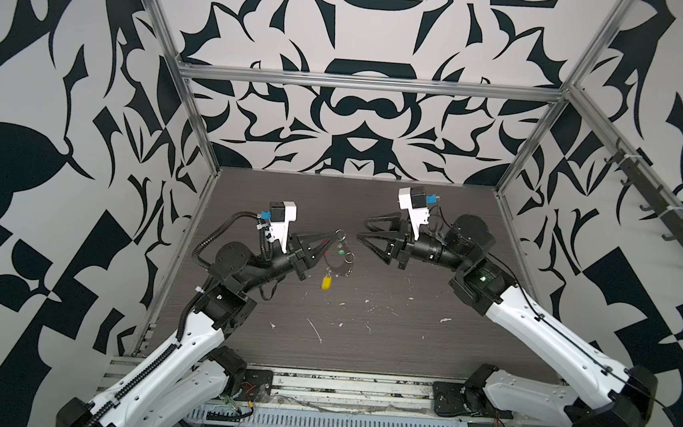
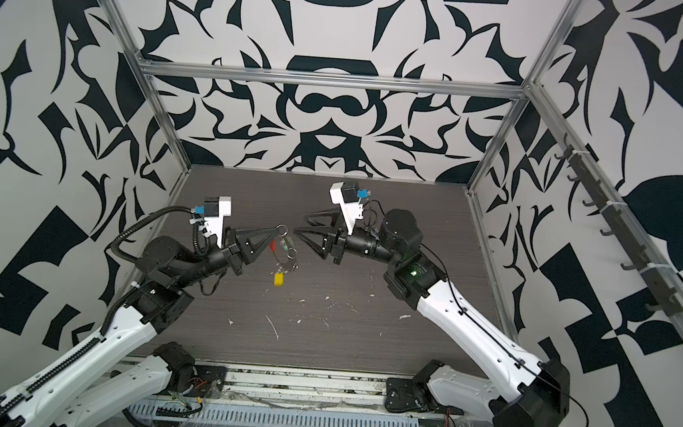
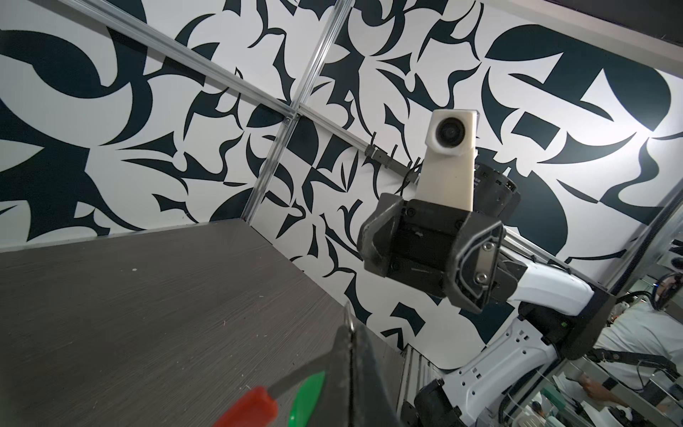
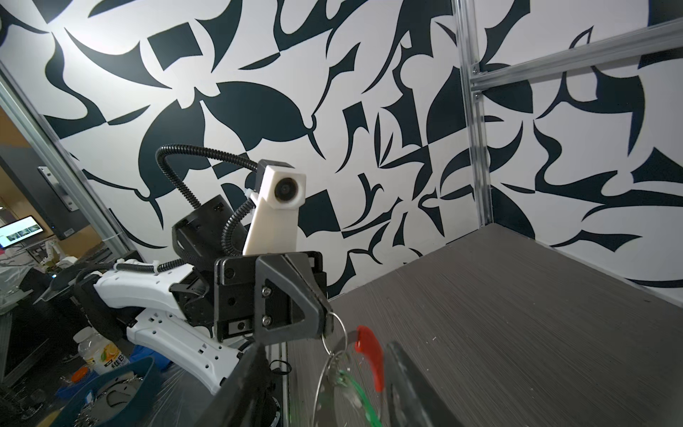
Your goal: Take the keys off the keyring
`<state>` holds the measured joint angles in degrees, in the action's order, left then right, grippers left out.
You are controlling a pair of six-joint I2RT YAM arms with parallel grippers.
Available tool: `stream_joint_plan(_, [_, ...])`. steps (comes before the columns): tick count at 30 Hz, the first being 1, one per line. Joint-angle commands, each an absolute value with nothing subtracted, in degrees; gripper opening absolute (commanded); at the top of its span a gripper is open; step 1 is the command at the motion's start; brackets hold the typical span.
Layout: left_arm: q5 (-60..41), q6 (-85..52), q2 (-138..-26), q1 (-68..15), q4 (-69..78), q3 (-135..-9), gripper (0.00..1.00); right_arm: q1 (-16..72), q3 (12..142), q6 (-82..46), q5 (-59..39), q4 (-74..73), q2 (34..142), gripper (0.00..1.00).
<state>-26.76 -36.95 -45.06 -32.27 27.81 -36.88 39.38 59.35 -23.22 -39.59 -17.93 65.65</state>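
**A:** What is the left tool doing?

**B:** The left tool (image 1: pixel 336 234) is pressed together at its very tips on a small silver ring (image 4: pixel 334 331). The keyring (image 1: pixel 340 264) dangles from that ring, up in the air above the grey counter (image 1: pixel 405 332).

**A:** And the right tool?

**B:** The right tool (image 1: pixel 362 230) is spread about halfway, with nothing between its fingers. It points at the left tool and sits just beside the hanging bunch, clear of it.

**A:** How does the bunch look?

**B:** It is a thin grey wire loop with a red sleeve (image 2: pixel 272 246) right under the left tool's fingers. The green key (image 2: pixel 286 243) hangs next to the sleeve, among a couple of silver rings. The yellow key (image 1: pixel 327 282) is the lowest piece and looks blurred in both top views. In the right wrist view the wire and the green piece are smeared too, so I cannot make out how they are threaded.
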Motion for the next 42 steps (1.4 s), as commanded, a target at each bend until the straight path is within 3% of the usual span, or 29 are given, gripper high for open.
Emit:
stream_joint_plan(1, [-27.4,-37.6,-44.3,-32.3,31.3,-37.1,0.00,40.0,60.4,-23.2,-38.8,-19.0,66.2,0.51])
stream_joint_plan(4, [-29.6,-36.2,-44.1,-32.3,29.8,-37.9,0.00,39.9,61.9,-20.6,-38.5,-14.5,66.5,0.46])
stream_joint_plan(14, [-32.9,-32.7,-43.7,-32.3,28.6,-38.9,0.00,40.1,61.8,-15.5,-39.1,-8.3,64.5,0.43])
stream_joint_plan(21, [-35.0,-32.3,-44.2,-32.3,28.6,-40.1,0.00,41.2,62.4,-11.2,-41.4,-3.5,65.2,0.51])
stream_joint_plan(32, [-37.0,-33.2,-44.9,-32.3,29.0,-40.9,0.00,44.4,64.5,-6.4,-41.8,0.5,67.0,0.53])
stream_joint_plan(36, [-37.8,-33.7,-45.4,-32.3,29.3,-41.0,0.00,45.0,65.2,-5.4,-40.4,0.8,67.4,0.49])
stream_joint_plan(42, [-36.8,-33.8,-45.2,-32.3,29.0,-40.7,0.00,45.4,65.7,-4.9,-40.4,1.2,67.8,0.36])
